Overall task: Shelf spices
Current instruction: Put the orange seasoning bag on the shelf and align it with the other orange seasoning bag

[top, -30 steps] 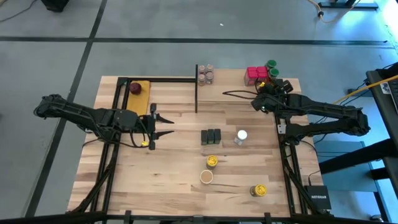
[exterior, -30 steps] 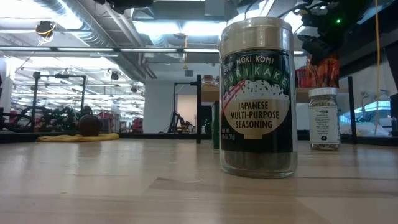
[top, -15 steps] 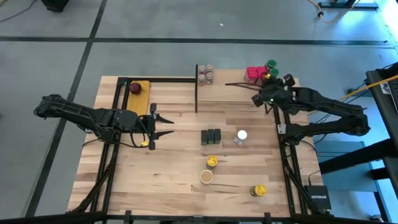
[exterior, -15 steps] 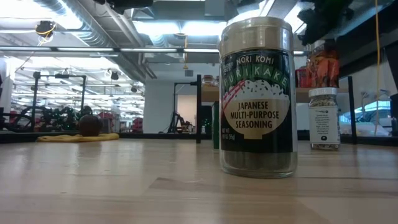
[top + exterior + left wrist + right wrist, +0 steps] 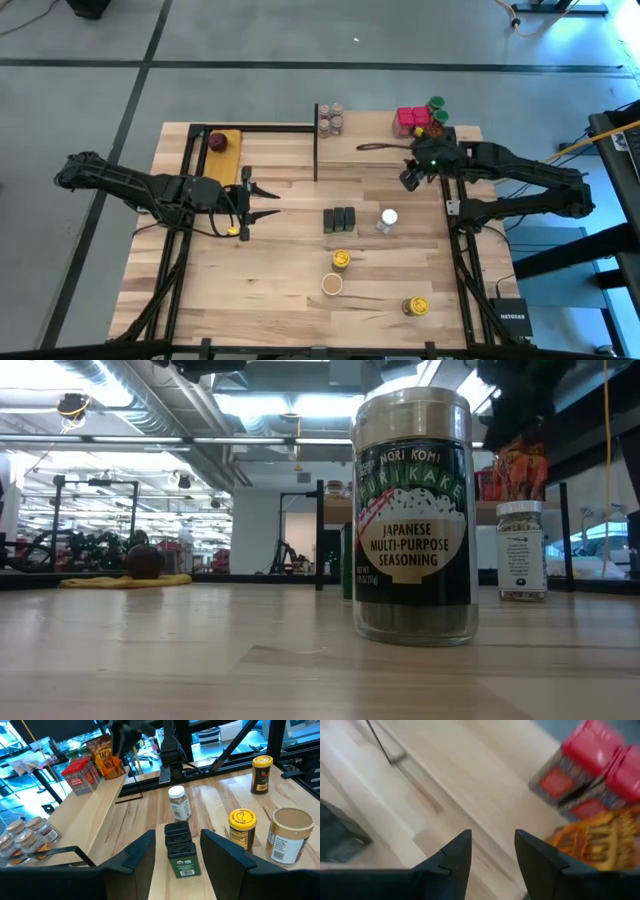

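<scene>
In the high view the right tool (image 5: 411,178) sits in the upper right of the frame, at the near edge of the shelf (image 5: 370,140), the pale board on its black frame. In its own wrist view the two dark fingers (image 5: 451,857) stand a modest gap apart with only bare wood between them — nothing is held. The red boxes (image 5: 585,767) and the orange packet (image 5: 592,842) lie just ahead of it on the shelf, with green-lidded jars (image 5: 436,104) at the far right corner and a cluster of small jars (image 5: 330,120) at the shelf's left end.

The left tool (image 5: 268,200) hangs at mid-left of the high view, fingers pointing toward the centre, moderately parted and empty; through its wrist camera the three dark tins (image 5: 178,847) lie straight ahead between its fingers.

What is not yet shelved stands on the worktop (image 5: 280,290) in the lower middle and right: the tins in a tight row, a white-lidded jar (image 5: 388,218) just right of them, a yellow-lidded jar (image 5: 340,260), a tan-lidded jar (image 5: 332,284) below it, and another yellow-lidded jar (image 5: 414,305) at lower right.

The relation that matters, as I judge it: the white-lidded jar lies directly below the right tool in the high view and stands upright, so the right arm is much the nearer — a short reach back from the shelf edge and a descent over the lid. The tins' row runs along the left tool's line of approach.
</scene>
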You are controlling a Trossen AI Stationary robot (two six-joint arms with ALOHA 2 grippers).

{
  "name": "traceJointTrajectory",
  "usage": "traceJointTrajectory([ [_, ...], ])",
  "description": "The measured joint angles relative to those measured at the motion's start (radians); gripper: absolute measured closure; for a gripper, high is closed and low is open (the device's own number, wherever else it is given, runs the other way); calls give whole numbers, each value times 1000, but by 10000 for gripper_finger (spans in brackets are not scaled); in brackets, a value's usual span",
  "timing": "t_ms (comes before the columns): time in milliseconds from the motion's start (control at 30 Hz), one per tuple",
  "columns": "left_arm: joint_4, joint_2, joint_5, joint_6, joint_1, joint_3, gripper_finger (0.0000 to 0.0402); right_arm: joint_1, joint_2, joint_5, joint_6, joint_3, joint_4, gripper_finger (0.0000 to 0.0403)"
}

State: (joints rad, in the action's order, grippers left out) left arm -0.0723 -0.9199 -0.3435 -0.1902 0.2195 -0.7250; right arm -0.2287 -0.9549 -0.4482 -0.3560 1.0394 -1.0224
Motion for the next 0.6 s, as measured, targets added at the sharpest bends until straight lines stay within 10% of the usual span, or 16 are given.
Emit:
traceJointTrajectory([
  [600,1,0,0,0,0,0,251,-1,-5,-303,-49,-123,-52,249],
])
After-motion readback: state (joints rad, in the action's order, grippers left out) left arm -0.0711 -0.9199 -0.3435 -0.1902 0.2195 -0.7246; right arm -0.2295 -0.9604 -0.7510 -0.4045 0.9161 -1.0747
